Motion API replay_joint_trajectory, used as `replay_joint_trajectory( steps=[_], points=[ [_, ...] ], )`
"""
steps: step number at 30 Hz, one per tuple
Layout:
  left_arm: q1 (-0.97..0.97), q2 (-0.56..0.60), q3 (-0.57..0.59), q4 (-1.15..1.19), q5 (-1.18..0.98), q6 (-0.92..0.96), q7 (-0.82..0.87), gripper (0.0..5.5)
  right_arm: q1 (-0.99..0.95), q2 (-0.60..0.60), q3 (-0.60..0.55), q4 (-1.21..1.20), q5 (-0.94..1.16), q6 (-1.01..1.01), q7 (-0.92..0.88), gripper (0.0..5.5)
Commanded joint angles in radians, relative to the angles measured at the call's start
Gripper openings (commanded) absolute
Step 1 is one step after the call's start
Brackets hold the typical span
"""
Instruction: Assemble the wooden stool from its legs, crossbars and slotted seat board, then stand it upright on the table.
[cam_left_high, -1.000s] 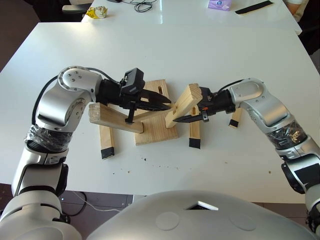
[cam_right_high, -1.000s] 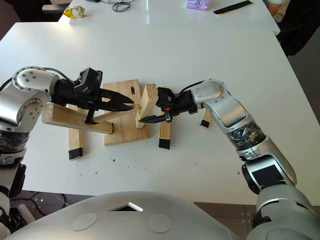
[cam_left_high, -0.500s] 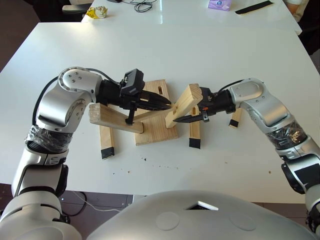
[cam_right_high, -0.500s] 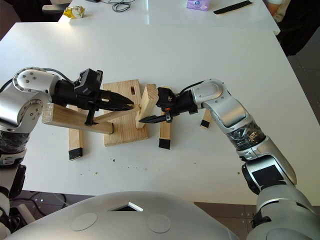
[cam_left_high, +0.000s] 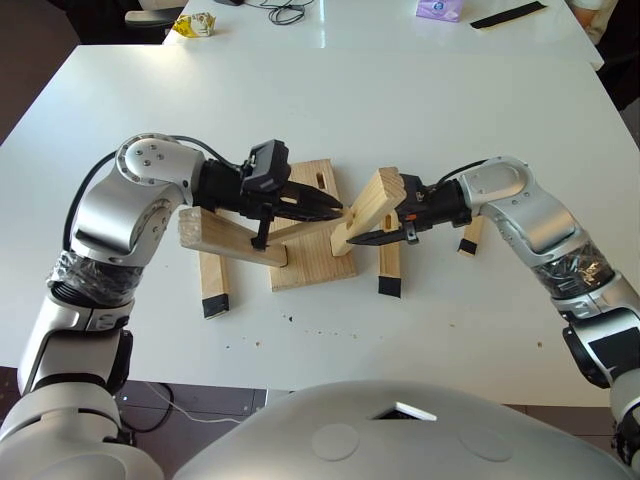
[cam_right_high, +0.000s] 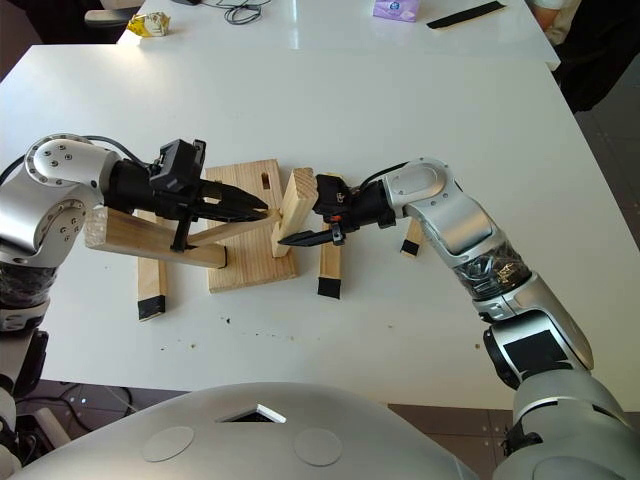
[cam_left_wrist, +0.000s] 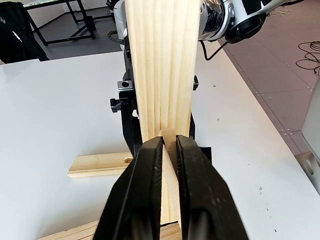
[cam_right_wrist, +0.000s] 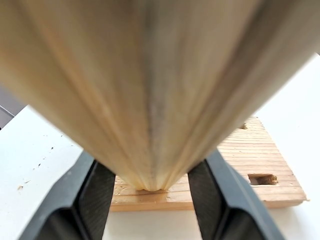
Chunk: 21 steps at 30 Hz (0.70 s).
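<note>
The slotted seat board (cam_left_high: 312, 262) lies flat mid-table. My left gripper (cam_left_high: 333, 209) is over it, shut on a thin crossbar (cam_left_high: 300, 230), whose tip (cam_left_wrist: 168, 136) meets the side of a thick wooden leg (cam_left_high: 371, 203). My right gripper (cam_left_high: 374, 218) is shut on that leg and holds it tilted above the board's right edge; its fingers (cam_right_wrist: 95, 195) flank the leg (cam_right_wrist: 150, 75). The crossbar's other end runs to a block (cam_left_high: 225, 238) at the left, standing in the board's slot and leaning out over a black-tipped leg (cam_left_high: 213, 285).
A black-tipped leg (cam_left_high: 389, 272) lies under the right gripper and another (cam_left_high: 470, 238) behind the right forearm. A yellow packet (cam_left_high: 195, 24), a purple pack (cam_left_high: 440, 9) and a black strip (cam_left_high: 508, 14) sit on the far table. The table's front edge is near.
</note>
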Motion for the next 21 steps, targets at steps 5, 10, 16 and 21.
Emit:
replay_joint_trajectory(
  steps=[5,10,16,21],
  points=[
    [0.153,0.077,-0.150,0.026,0.153,0.048,-0.002,0.00,0.087,-0.079,0.020,0.066,-0.144,0.081,-0.029,2.04],
    [0.140,0.075,-0.155,0.035,0.151,0.051,0.005,0.00,0.092,-0.071,0.014,0.052,-0.141,0.089,-0.033,2.04],
    [0.103,0.034,-0.129,0.054,0.131,0.071,0.049,0.00,0.085,-0.067,0.013,0.050,-0.142,0.092,-0.032,2.04],
    [-0.019,-0.054,-0.023,0.050,0.021,0.153,0.133,0.00,0.089,-0.073,0.015,0.045,-0.148,0.090,-0.025,2.04]
  ],
)
